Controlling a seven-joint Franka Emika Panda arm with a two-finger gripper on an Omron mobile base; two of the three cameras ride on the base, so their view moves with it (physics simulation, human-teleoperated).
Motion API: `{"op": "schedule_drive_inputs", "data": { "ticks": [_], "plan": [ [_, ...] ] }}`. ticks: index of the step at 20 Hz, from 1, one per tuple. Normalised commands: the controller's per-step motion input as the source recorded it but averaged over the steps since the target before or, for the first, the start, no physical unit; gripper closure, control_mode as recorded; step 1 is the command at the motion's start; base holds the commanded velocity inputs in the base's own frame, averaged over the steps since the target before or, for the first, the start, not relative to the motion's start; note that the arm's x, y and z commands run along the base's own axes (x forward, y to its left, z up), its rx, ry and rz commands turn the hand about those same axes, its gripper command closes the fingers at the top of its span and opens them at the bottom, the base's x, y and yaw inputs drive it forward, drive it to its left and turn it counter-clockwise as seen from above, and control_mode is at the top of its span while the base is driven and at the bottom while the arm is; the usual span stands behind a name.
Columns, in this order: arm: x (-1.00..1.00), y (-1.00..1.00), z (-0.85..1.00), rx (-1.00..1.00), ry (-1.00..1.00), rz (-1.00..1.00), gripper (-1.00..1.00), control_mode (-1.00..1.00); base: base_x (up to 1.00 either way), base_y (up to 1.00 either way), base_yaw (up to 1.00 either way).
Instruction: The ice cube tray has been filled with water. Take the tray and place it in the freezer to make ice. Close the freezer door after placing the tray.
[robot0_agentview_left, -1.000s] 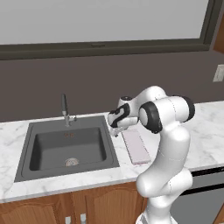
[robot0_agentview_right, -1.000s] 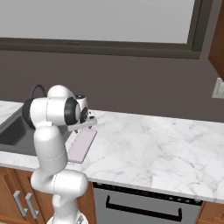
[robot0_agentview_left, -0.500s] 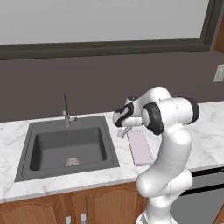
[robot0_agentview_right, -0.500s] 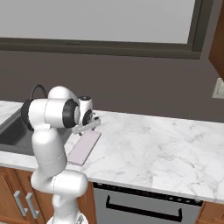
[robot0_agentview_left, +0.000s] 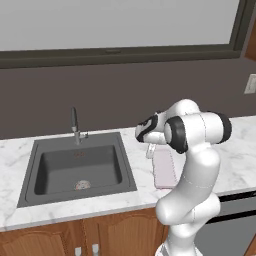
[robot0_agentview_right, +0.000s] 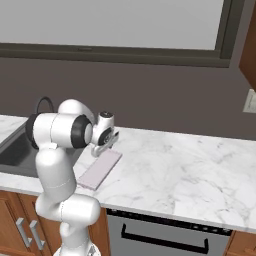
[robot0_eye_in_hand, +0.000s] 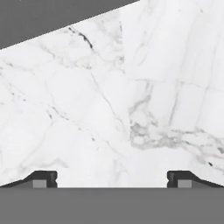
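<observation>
Lying flat on the white veined marble counter (robot0_agentview_right: 190, 165), the thin pale-pink ice cube tray (robot0_agentview_right: 100, 169) sits just right of the dark grey sink (robot0_agentview_left: 80, 170). Dark wall behind, window above. Gripper (robot0_agentview_right: 106, 145) hovers over the tray's far end, fingers spread wide, holding nothing.

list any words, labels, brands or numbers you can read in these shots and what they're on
None: no readable text anywhere.
The ice cube tray is plain, with no label.
The wall outlet carries no marking that can be made out.
The dishwasher front shows no brand.
The marble counter and sink bear only veining and a drain.
</observation>
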Motion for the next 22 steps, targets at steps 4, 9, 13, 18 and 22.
{"op": "schedule_drive_inputs", "data": {
  "ticks": [4,9,13,18,22],
  "plan": [
    [-0.19,-0.53,-0.29,0.00,-0.06,0.35,-1.00,-1.00,0.00,0.00,0.00],
    [-0.19,-0.46,-0.30,0.00,-0.03,0.34,-1.00,-1.00,0.00,0.00,0.00],
    [-0.22,-0.39,-0.31,0.00,-0.02,0.32,-1.00,-1.00,0.00,0.00,0.00],
    [-0.45,-0.37,-0.32,0.00,-0.01,0.31,-1.00,-1.00,0.00,0.00,0.00],
    [-0.90,-0.34,-0.36,0.00,0.00,0.24,-1.00,-1.00,0.00,0.00,0.00]
  ]
}}
